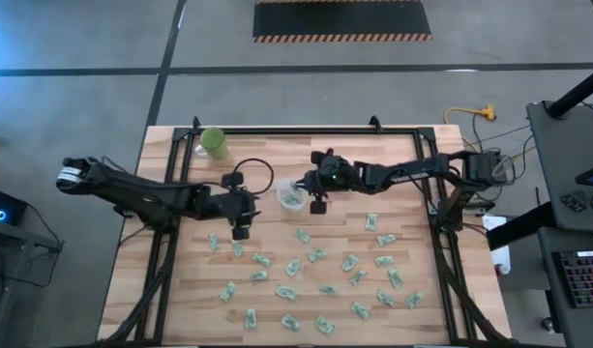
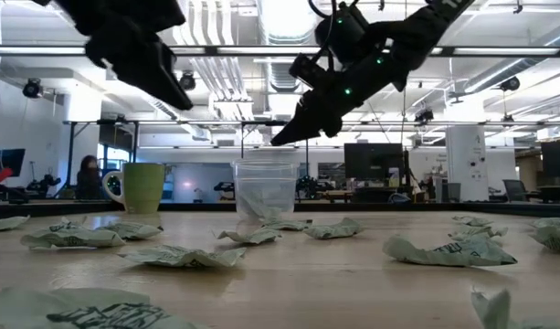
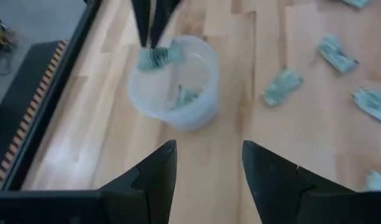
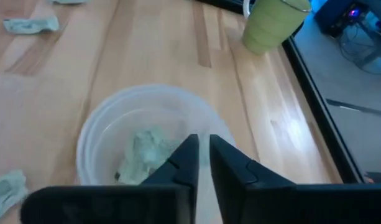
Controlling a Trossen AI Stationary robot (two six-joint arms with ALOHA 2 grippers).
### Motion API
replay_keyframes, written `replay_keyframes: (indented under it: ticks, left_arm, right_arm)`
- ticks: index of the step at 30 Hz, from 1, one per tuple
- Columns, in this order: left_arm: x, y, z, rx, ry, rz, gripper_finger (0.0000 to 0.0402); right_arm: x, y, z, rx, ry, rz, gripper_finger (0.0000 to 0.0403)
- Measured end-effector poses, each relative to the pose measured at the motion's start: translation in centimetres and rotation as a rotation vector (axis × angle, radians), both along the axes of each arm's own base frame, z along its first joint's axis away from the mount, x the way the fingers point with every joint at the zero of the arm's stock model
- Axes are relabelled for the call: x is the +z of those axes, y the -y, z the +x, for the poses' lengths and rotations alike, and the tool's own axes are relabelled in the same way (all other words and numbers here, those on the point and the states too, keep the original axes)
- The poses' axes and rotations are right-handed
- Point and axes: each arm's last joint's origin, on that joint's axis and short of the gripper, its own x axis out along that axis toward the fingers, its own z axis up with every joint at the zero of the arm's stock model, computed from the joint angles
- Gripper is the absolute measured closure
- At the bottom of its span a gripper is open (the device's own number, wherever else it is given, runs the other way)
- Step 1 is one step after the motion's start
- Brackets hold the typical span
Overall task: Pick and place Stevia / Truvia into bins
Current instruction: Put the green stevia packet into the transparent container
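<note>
Wooden tabletop (image 1: 180,290) strewn with crumpled pale-green packets (image 1: 294,267); right fingers (image 3: 151,28) empty over clear cup (image 1: 289,196).

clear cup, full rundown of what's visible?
The clear cup is small, round, translucent whitish plastic, upright and open-topped on the wooden table near mid-table, between the two arms. At least one green-white packet lies inside. The right gripper hangs over its rim, holding nothing. Loose packets lie nearby.
</note>
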Motion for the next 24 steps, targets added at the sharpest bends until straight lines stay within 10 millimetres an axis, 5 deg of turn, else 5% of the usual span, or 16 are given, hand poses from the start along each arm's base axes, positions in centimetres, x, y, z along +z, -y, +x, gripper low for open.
replay_keyframes:
  ticks: [11, 24]
  left_arm:
    - [-1.5, 1.8, -0.9, -0.085, -0.165, -0.22, 0.0235]
    - [-5.0, 3.4, -0.5, -0.021, -0.417, -0.364, 0.0235]
  right_arm:
    - [1.0, -0.4, -0.6, 0.03, -0.062, -0.008, 0.0277]
    - [0.9, -3.3, -2.8, 0.232, -0.265, 0.115, 0.0285]
